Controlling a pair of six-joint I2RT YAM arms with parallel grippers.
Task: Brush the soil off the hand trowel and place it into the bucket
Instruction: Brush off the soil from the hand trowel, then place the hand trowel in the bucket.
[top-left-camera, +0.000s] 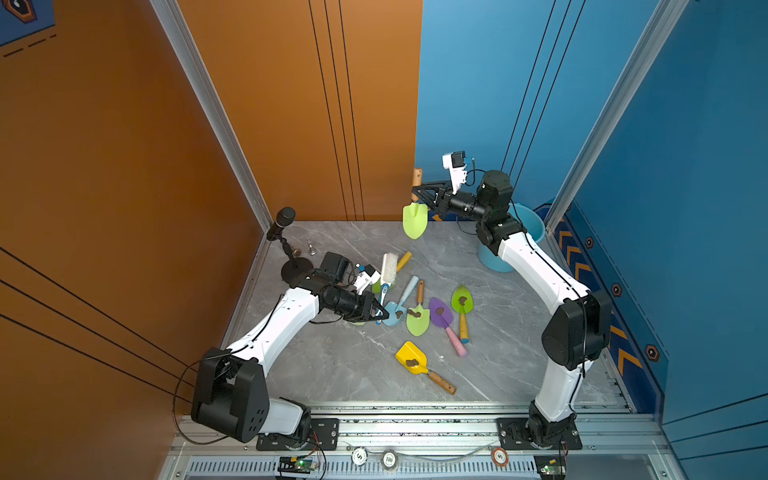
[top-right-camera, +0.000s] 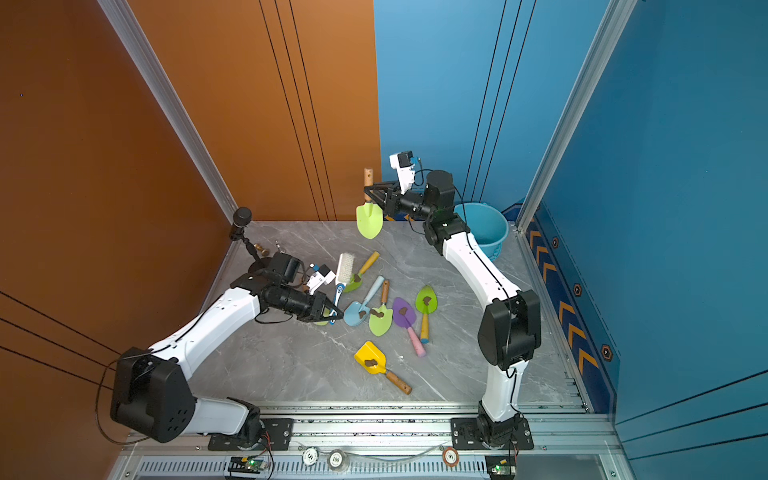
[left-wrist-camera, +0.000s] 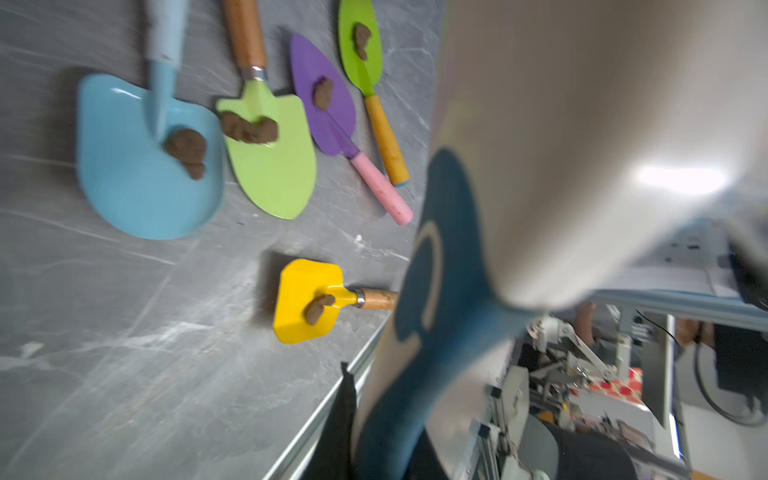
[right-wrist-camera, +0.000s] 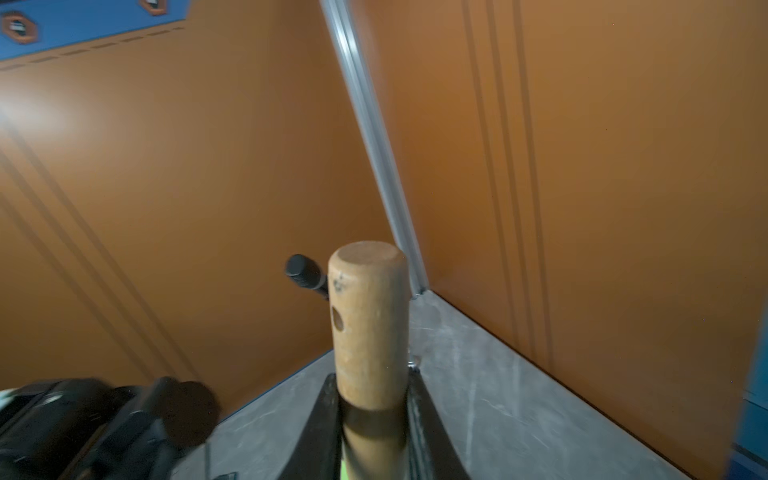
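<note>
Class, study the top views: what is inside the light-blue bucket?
Only the bucket's bare blue inner wall shows, and no trowel is visible in it. The right arm crosses in front of one side and hides that part. The bottom cannot be made out.

The green trowel (top-left-camera: 414, 220) with a wooden handle hangs in the air well to the left of the light-blue bucket (top-left-camera: 534, 228). Its blade points down and looks clean, and the right hand (top-left-camera: 415, 192) pinches its handle. The bucket stands upright. Brown soil (left-wrist-camera: 185, 145) lumps sit on the other trowels (top-left-camera: 417, 320), which lie on the table.
</note>
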